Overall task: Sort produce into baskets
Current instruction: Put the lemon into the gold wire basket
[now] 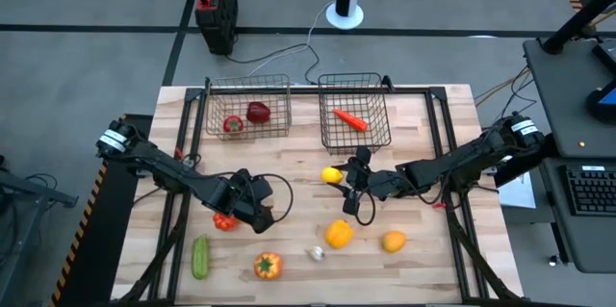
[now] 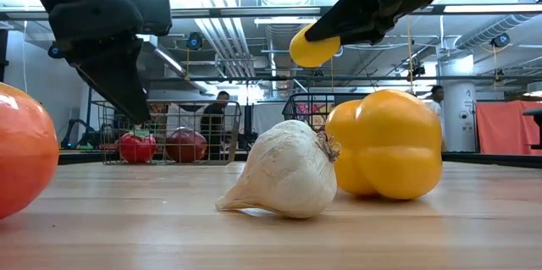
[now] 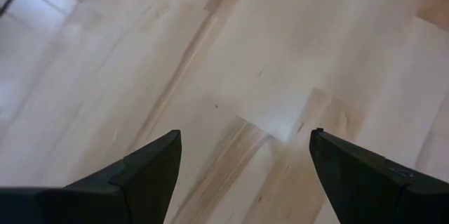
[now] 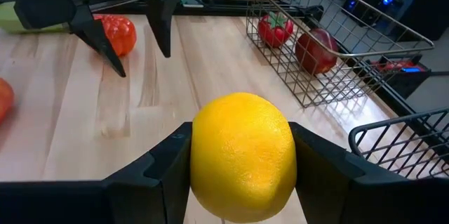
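Observation:
My right gripper [image 1: 339, 180] is shut on a yellow lemon [image 4: 242, 155] above the table's middle, a little on the near side of the right basket [image 1: 354, 110], which holds a carrot [image 1: 349, 118]. The left basket [image 1: 248, 105] holds a tomato [image 1: 232, 124] and a dark red apple [image 1: 258, 112]. My left gripper [image 3: 245, 161] is open and empty above bare wood, beside a red tomato [image 1: 224, 220] that rests on the table. It also shows in the right wrist view [image 4: 133, 38]. My right gripper pinches the lemon's two opposite sides [image 4: 200, 161] between its two fingers [image 4: 158, 171]. The fingers slant down from the table's right side. The lemon [image 2: 314, 46] is lifted clear of the table.
On the near half of the table lie a green cucumber [image 1: 199, 256], an orange-red tomato [image 1: 268, 266], white garlic [image 1: 316, 253], a yellow pepper [image 1: 339, 234] and an orange [image 1: 393, 241]. Both baskets stand at the far edge.

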Robot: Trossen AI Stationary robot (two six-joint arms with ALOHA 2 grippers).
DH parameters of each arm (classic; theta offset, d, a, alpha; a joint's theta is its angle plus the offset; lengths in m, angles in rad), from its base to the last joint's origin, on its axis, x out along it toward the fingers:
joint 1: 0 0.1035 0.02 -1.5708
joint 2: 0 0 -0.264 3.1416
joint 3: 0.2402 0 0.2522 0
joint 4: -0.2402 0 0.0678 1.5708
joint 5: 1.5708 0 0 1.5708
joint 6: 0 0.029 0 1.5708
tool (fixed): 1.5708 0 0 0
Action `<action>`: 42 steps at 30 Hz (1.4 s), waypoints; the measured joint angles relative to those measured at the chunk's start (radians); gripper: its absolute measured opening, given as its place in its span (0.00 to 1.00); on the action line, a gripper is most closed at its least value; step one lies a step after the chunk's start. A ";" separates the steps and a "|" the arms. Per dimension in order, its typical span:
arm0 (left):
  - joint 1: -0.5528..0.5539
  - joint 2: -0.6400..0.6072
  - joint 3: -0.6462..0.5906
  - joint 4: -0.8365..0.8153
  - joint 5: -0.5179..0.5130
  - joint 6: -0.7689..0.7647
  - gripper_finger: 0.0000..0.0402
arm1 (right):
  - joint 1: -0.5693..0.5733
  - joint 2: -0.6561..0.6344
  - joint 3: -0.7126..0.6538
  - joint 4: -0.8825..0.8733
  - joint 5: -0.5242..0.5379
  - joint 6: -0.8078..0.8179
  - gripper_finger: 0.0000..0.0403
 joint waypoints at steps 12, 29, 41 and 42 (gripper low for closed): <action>0.000 0.000 -0.001 0.005 -0.023 0.000 0.74 | 0.000 0.000 0.000 0.000 0.001 -0.002 0.48; 0.000 0.000 -0.002 -0.024 -0.050 0.000 0.74 | -0.022 0.000 0.000 0.033 0.037 0.000 0.48; 0.001 -0.005 -0.002 -0.068 -0.091 -0.026 0.74 | -0.082 0.015 0.000 0.118 -0.046 -0.028 0.48; 0.001 -0.005 -0.002 -0.067 -0.095 -0.026 0.74 | -0.081 0.021 0.000 0.119 -0.047 -0.027 0.48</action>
